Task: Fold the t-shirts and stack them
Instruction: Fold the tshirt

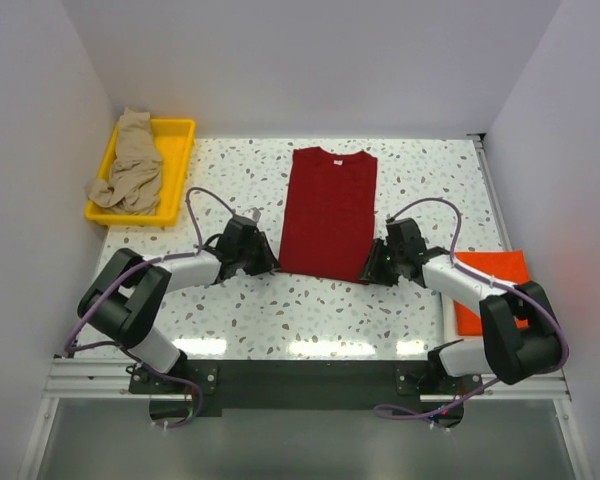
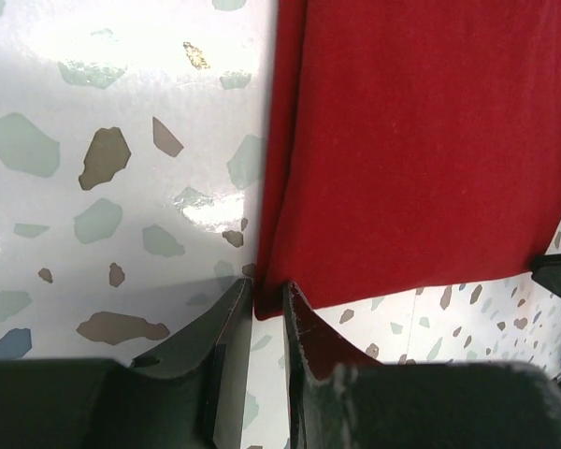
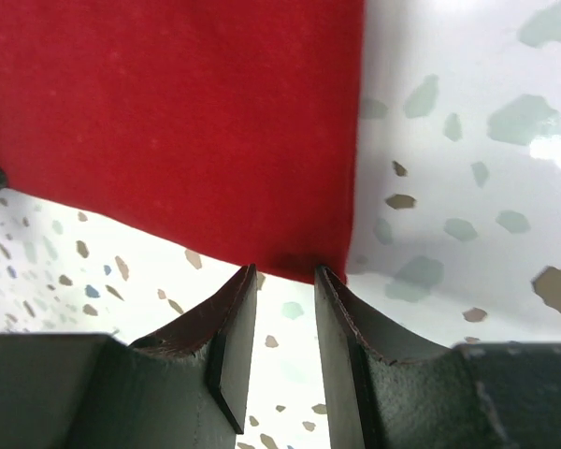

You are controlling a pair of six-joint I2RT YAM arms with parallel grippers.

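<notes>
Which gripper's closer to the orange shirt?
Right. Right gripper sits at the red shirt's near right corner, on the orange shirt's side; left gripper sits at the near left corner, farther off.

A white terrazzo surface (image 1: 310,310), flecked grey and brown, lies beneath the left claw (image 1: 263,262) and right claw (image 1: 372,268). Plain pale walls (image 1: 320,70) rise beyond and outboard of both. Glare patches (image 1: 310,347) shine along the table's near edge.

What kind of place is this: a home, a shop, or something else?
Probably a robotics lab test cell: white walls enclose a speckled table, two robot arms are bolted at its near edge, and a dark red t-shirt lies flat.
</notes>
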